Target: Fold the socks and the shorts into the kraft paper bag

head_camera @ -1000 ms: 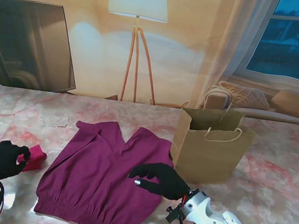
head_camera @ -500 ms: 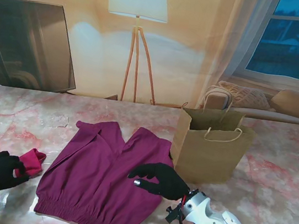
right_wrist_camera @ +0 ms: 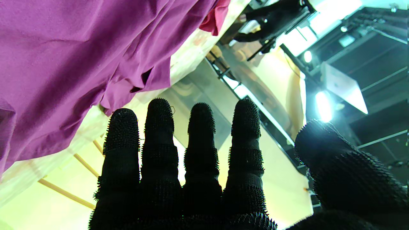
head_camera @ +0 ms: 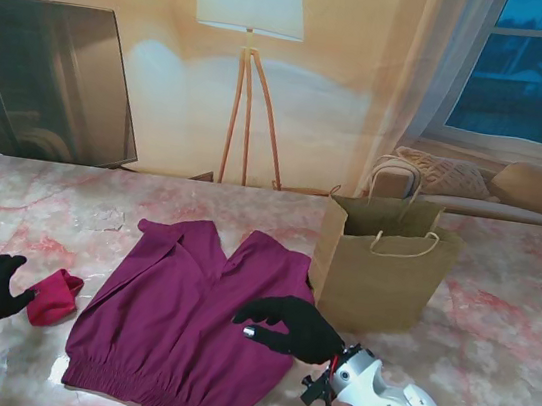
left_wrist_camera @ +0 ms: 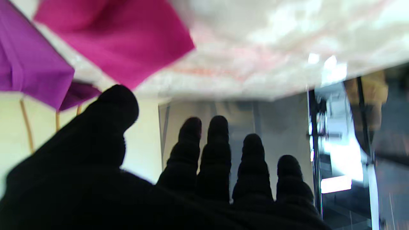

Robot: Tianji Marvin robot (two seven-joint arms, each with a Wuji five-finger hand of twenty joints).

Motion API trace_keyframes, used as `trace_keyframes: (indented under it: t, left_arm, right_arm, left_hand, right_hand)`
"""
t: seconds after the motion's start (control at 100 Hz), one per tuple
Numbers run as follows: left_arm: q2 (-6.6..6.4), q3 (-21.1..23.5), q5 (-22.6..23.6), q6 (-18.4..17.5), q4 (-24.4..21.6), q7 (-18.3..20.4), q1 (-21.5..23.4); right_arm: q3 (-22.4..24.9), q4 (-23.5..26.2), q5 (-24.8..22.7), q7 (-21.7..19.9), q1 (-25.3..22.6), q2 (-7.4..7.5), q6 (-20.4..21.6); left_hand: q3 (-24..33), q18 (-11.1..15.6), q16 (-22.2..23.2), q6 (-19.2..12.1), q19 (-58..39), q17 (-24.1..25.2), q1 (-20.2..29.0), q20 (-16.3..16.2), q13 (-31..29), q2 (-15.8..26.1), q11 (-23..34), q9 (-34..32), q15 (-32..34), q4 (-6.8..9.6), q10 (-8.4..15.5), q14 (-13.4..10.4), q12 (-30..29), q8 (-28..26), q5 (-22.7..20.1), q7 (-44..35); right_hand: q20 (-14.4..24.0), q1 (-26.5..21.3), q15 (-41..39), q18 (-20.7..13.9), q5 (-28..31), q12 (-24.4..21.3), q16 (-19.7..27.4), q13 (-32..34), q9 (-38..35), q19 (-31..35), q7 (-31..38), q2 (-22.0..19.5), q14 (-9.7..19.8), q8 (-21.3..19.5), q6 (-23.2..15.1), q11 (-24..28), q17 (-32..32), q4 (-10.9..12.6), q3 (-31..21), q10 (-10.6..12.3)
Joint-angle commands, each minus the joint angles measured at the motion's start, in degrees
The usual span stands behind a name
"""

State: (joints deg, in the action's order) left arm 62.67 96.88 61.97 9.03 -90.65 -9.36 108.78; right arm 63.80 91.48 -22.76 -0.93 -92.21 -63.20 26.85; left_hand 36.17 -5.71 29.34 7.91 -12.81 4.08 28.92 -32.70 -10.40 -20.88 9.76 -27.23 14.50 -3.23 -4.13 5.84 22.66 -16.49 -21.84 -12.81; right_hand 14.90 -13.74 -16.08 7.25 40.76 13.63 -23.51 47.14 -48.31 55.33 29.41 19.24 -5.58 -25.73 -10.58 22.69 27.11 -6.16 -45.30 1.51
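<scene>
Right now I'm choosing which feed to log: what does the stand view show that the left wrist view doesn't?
Only the stand view shows the kraft paper bag standing upright, the right hand over the shorts, and the shorts' whole outline. Only the left wrist view shows the left hand's fingers spread and holding nothing, from close up. Both show the red sock on the table beside the shorts.

Magenta shorts (head_camera: 184,317), a red-pink sock (head_camera: 54,297) and a brown kraft paper bag (head_camera: 383,269) lie on pink-veined marble table (head_camera: 505,337).

Staged living room: floor lamp (head_camera: 248,18), sofa (head_camera: 515,192), window (head_camera: 541,74)
</scene>
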Motion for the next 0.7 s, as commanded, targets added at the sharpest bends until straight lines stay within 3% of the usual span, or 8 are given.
trace_keyframes:
  t: [0.0,0.14,0.27,0.34,0.39,0.42,0.49,0.69]
  left_arm:
    - [-0.31,-0.7,-2.9,-0.6,1.7,-0.9,-1.5]
    - [-0.39,-2.9,-6.6,0.6,6.4,1.0,-5.1]
    - [-0.48,-4.6,-8.7,1.5,9.3,2.3,-7.4]
    - [-0.55,-5.2,-9.1,1.7,10.4,2.5,-8.2]
    - [-0.36,-5.7,-9.7,1.3,11.5,1.2,-8.7]
    - [-0.24,-6.0,-9.9,1.0,12.0,-0.1,-9.0]
    - [-0.07,-6.4,-9.7,0.6,12.5,-2.0,-9.3]
    - [0.59,-5.6,-9.6,-1.1,10.3,-6.1,-8.0]
  right_arm:
    - [-0.1,0.3,-0.1,0.2,-0.6,-0.07,0.2]
    - [-0.1,0.3,0.1,0.2,-0.7,-0.11,0.1]
    - [0.0,0.4,0.3,0.1,-0.8,-0.09,-0.1]
    - [0.1,0.5,0.3,0.0,-0.9,-0.06,-0.2]
    - [0.1,0.6,0.2,0.0,-0.9,-0.05,-0.2]
    - [0.1,0.6,0.2,0.0,-0.9,-0.06,-0.3]
    - [0.1,0.6,0.1,0.1,-0.9,-0.09,-0.5]
    - [0.0,1.1,-0.3,0.5,-0.8,-0.22,-1.9]
  left_hand:
    - [-0.3,1.5,-0.9,3.0,2.9,0.5,-1.5,0.4,3.7,-2.2,-1.3,3.5,-1.9,-0.22,-2.2,-0.1,-0.6,3.8,1.7,4.7]
    - [-1.3,1.4,-1.1,2.6,5.4,0.1,-2.3,1.7,5.3,-3.3,-2.1,5.5,-2.7,-1.3,-2.3,0.1,-1.0,4.5,0.1,5.2]
    - [-0.5,1.3,-1.1,-1.6,6.9,-0.5,-0.8,4.0,5.6,-4.2,-2.7,6.3,-3.3,-0.92,-2.1,0.0,-1.1,-0.2,-5.7,-0.5]
    - [3.4,1.2,-0.8,-6.6,6.5,-0.4,0.7,4.3,5.3,-5.7,-2.7,6.0,-3.2,-1.07,-2.1,0.2,-1.1,-5.7,-9.3,-6.5]
    - [6.9,1.3,-0.4,-13.3,5.7,-0.2,3.2,3.5,4.2,-7.0,-1.9,3.8,-2.6,-1.86,-1.4,0.0,-0.8,-13.0,-12.6,-16.4]
    - [5.3,1.2,-0.3,-16.9,5.1,-0.1,7.1,2.5,3.4,-9.2,-1.4,2.2,-2.2,-4.97,-0.6,-0.2,-0.7,-17.6,-14.6,-21.7]
    - [1.0,1.5,0.3,-22.8,3.7,0.3,14.6,-1.5,0.9,-8.9,0.0,-2.1,-0.1,-5.51,1.3,-0.5,-0.6,-17.2,-19.4,-34.7]
    - [1.3,2.0,1.4,-23.7,1.1,0.2,15.8,-5.5,-6.8,-5.8,3.6,-14.2,4.6,-5.67,4.3,-1.8,-0.2,-18.3,-18.4,-37.9]
  right_hand:
    - [2.0,0.0,-1.1,0.3,-0.4,0.7,-1.6,1.1,-0.4,2.1,0.3,-1.5,-0.4,-0.2,-0.9,0.6,-0.1,2.2,1.2,-0.1]
    - [2.0,0.0,-1.0,0.4,-0.5,0.6,-1.6,1.0,-0.3,2.1,0.3,-1.5,-0.5,-0.2,-0.9,0.6,-0.1,2.2,1.2,0.0]
    - [2.0,0.0,-1.0,0.4,-0.5,0.6,-1.6,1.0,-0.3,2.2,0.3,-1.5,-0.5,-0.2,-0.9,0.6,-0.2,2.2,1.1,-0.1]
    - [2.0,0.0,-1.1,0.4,-0.5,0.7,-1.6,1.0,-0.3,2.2,0.3,-1.5,-0.4,-0.2,-0.9,0.6,-0.1,2.2,1.1,-0.1]
    - [2.0,0.0,-1.0,0.4,-0.5,0.7,-1.6,1.0,-0.4,2.2,0.3,-1.6,-0.4,-0.3,-0.9,0.6,-0.2,2.2,1.1,0.0]
    - [2.0,0.0,-1.0,0.3,-0.4,0.7,-1.6,1.0,-0.4,2.2,0.4,-1.6,-0.4,-0.3,-0.9,0.6,-0.2,2.2,1.1,-0.1]
    - [2.0,0.0,-1.1,0.4,-0.2,0.7,-1.6,1.1,-0.4,2.2,0.4,-1.6,-0.5,-0.3,-0.8,0.6,-0.1,2.2,1.1,-0.2]
    - [2.1,-0.2,-1.1,0.3,-0.2,0.7,-1.6,1.1,-0.5,2.2,0.5,-1.7,-0.5,-0.3,-0.5,0.8,-0.2,2.3,1.0,-0.2]
